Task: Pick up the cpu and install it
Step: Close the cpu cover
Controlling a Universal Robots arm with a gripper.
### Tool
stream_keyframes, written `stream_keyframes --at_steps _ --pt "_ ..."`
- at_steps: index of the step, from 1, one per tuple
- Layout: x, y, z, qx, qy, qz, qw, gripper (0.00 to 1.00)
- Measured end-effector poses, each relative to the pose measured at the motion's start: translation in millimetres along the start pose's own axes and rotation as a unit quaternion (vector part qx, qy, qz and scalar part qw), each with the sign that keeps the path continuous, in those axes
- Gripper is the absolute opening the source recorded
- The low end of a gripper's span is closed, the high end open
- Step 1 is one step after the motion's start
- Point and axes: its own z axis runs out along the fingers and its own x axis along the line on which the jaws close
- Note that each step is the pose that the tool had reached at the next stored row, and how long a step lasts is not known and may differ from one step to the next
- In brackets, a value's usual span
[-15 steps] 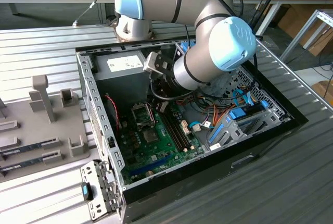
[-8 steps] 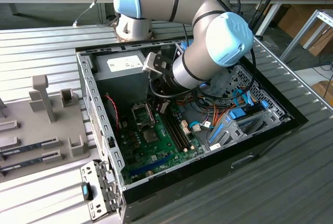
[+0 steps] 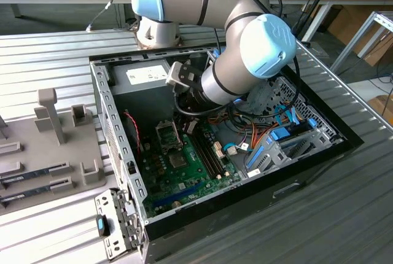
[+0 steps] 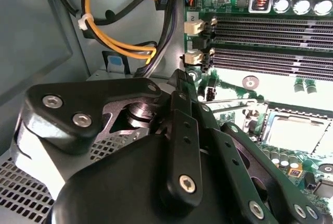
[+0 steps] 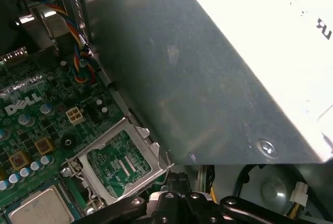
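Fingers (image 4: 181, 78) look clenched, tips pinched together, and I can't see anything held between them. In the first wrist view those same tips (image 5: 174, 183) hang just past the edge of the open socket frame (image 5: 123, 164), whose metal load plate is flipped up so the green board shows through it.

The cpu (image 5: 38, 209) isn't in the grip. It's the silver-grey square lying flat on the motherboard (image 5: 31, 125) next to that raised frame, a short way from the fingertips. Pretty sure it's sitting in the socket, but it's cut off by the edge of the picture, so I can't say how well it's seated.

Moving outward, the big grey power-supply box (image 5: 223, 62) sits right beside the fingers. In the second wrist view there's a bundle of yellow and black cables (image 4: 122, 47) and the empty memory slots (image 4: 270, 41).

From the exterior view, the arm (image 3: 245, 61) reaches down into the open computer case (image 3: 307, 172), which sits on the slatted metal worktop (image 3: 49, 55). A grey holder tray (image 3: 55, 147) lies at the exterior view's left.
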Motion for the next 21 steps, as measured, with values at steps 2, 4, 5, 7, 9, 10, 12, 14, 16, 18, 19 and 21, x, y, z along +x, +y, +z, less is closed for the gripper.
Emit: stream_keyframes --at_steps 2,4,5,7,9,10,12,14,16,18,19,21 --pt "-0.4 0.6 -1.8 0.0005 -0.0003 0.000 1.00000 0.11" --pt "-0.8 1.4 -3.8 0.0009 -0.0005 0.000 1.00000 0.11" --pt "-1.2 1.9 -5.4 0.0011 -0.0007 0.000 1.00000 0.11" --pt "-1.8 3.0 -8.4 0.0016 -0.0011 -0.001 1.00000 0.11" --pt "-2.0 3.7 -9.8 0.0021 -0.0014 -0.001 1.00000 0.11" --pt "-2.0 4.0 -10.5 0.0024 -0.0014 -0.001 1.00000 0.11" --pt "-2.0 4.6 -11.3 0.0028 -0.0018 -0.001 0.99999 0.11" --pt "-1.7 5.4 -11.9 0.0034 -0.0021 -0.001 0.99999 0.11" --pt "-1.4 6.2 -12.5 0.0039 -0.0024 -0.002 0.99999 0.11" --pt "-1.3 7.3 -13.8 0.0046 -0.0028 -0.002 0.99998 0.11" --pt "-1.3 7.8 -14.7 0.0049 -0.0030 -0.002 0.99998 0.11" --pt "-1.3 8.6 -16.1 0.0054 -0.0033 -0.002 0.99998 0.11"
